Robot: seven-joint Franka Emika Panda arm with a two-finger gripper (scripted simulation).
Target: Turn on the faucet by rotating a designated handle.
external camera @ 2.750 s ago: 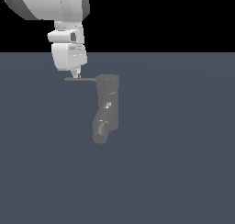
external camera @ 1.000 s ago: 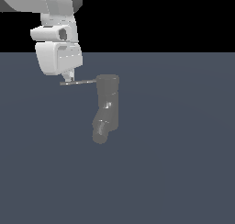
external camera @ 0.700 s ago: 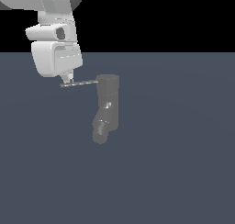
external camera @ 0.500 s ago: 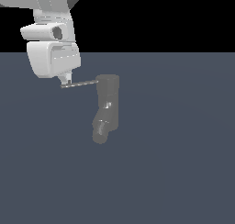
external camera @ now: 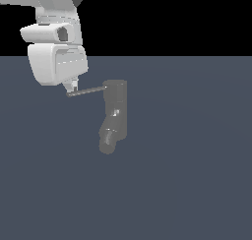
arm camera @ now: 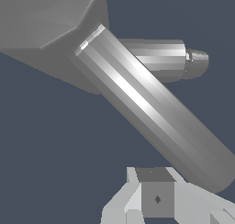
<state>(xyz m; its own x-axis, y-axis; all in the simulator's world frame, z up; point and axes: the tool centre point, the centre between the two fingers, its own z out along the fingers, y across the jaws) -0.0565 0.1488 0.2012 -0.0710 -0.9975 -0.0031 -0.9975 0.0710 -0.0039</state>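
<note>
The handle (external camera: 87,91) is sticking out sideways from the top cap of the faucet (external camera: 115,115), toward the exterior view's left, and its free end is now sitting a little lower than the end fixed to the cap. A few seconds ago the rod was lying nearly level and its tip was reaching less far out from the cap; over the last second it has been swinging round as I push. I am reading that as the turn being under way, though I cannot say how much rotation is still needed.

The faucet itself is standing upright on the dark desk (external camera: 197,175), near the middle of the exterior view, with its bent spout angling down at the lower end.

My gripper (external camera: 72,87) is pressing at the outer tip of the handle, pointing downward, and my arm has been shifting toward the exterior view's left and looming larger. In the wrist view the handle (arm camera: 156,113) is crossing diagonally just beside my fingertips (arm camera: 156,198). I cannot tell whether my gripper is spread or closed.
</note>
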